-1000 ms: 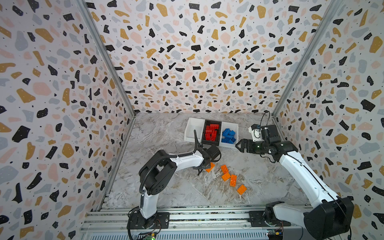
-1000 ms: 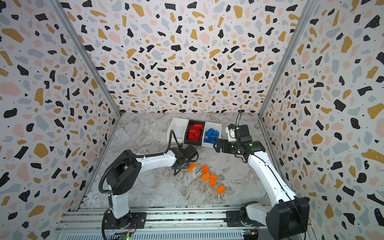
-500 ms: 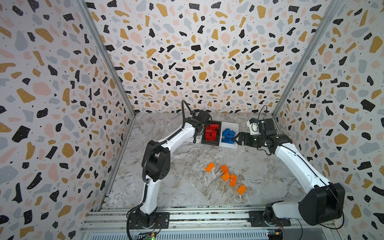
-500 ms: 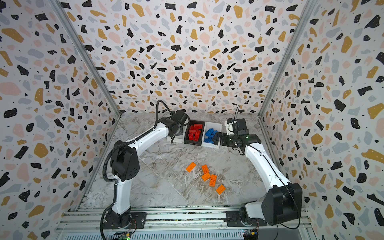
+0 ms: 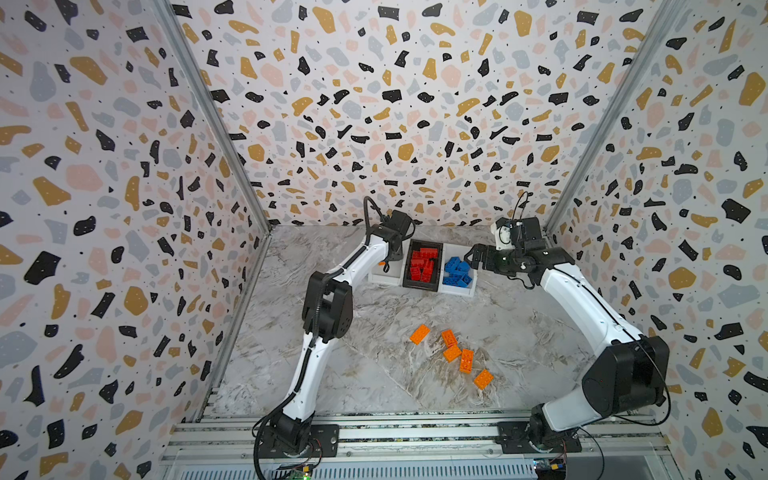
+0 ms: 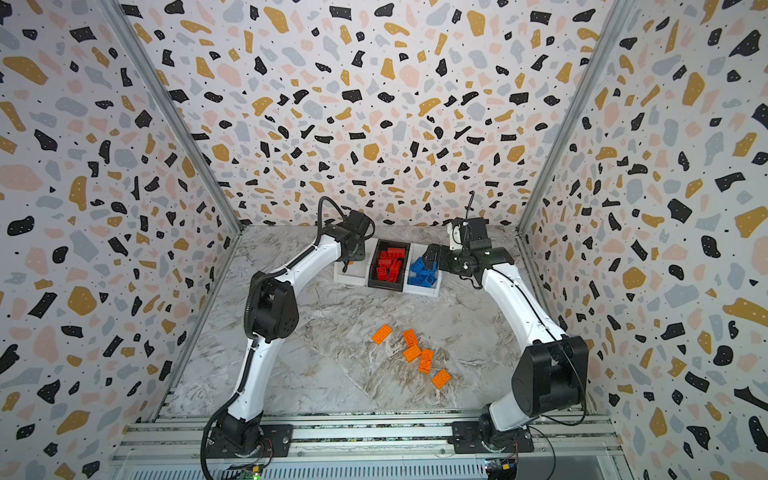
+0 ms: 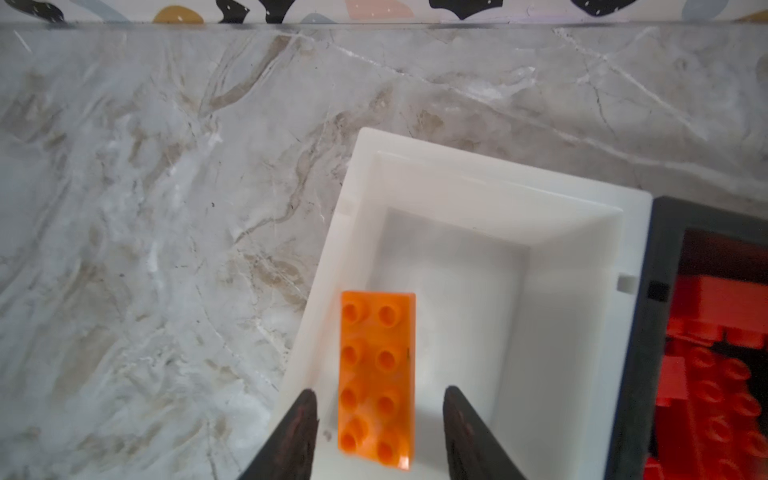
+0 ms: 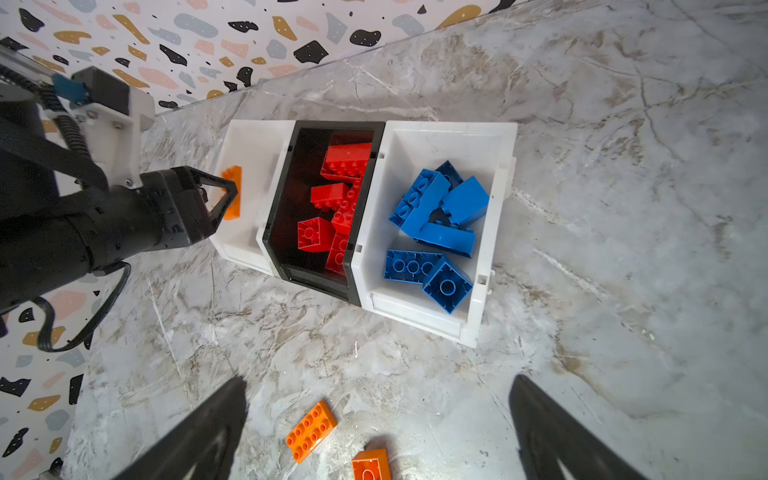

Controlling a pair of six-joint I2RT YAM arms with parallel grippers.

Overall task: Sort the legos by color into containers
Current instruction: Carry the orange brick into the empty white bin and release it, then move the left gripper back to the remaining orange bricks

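Two sets of jaws are recorded. The left jaws are parted: in the left wrist view a gap is seen on each side of the orange brick (image 7: 376, 365), which is placed lengthwise between them, studs toward the camera, and is touched by neither. The brick is located inside the left white bin (image 7: 478, 170), close to its outer wall; whether it is resting on the bin floor cannot be told.

The right jaws are spread wide and nothing is held between them. They are positioned above the surface (image 5: 395, 386), just beside the right white bin (image 8: 449, 128), and are pointed toward the row of bins.

Adjoining the left white bin, the black bin (image 8: 280, 199) is filled with red bricks (image 8: 347, 160). The right white bin is loaded with blue bricks (image 8: 419, 203).

Five loose orange bricks (image 5: 451, 353) are noted on the surface in both top views, well apart from the bins and nearer the arm bases.
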